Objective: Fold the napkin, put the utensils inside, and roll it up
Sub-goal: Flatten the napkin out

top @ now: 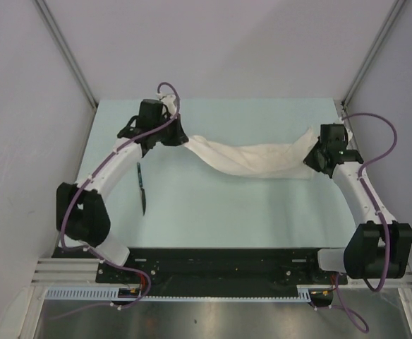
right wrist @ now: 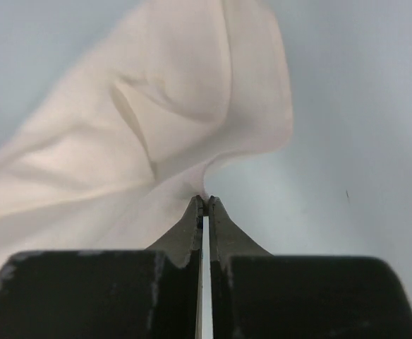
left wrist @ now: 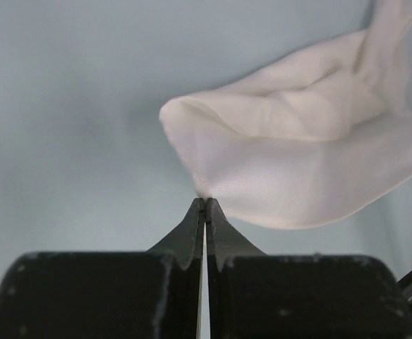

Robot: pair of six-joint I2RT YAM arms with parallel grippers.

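The left hand [left wrist: 204, 203] is clenched on one end of the napkin [top: 252, 159], and the right hand [right wrist: 204, 201] on the other. The cloth is stretched as a bunched band, its long axis running left to right, over the far half of the desk [top: 262, 219]. The utensil [top: 142, 188] is laid nearer and to the left, its long axis running near to far.

Bright even diffuse light, faint soft shadow under napkin [top: 252, 161], wrist cams slightly soft close-up, top cam sharp

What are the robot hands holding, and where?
Both hold the napkin: the left gripper pinches its left end, the right gripper its right end. The knife lies untouched.
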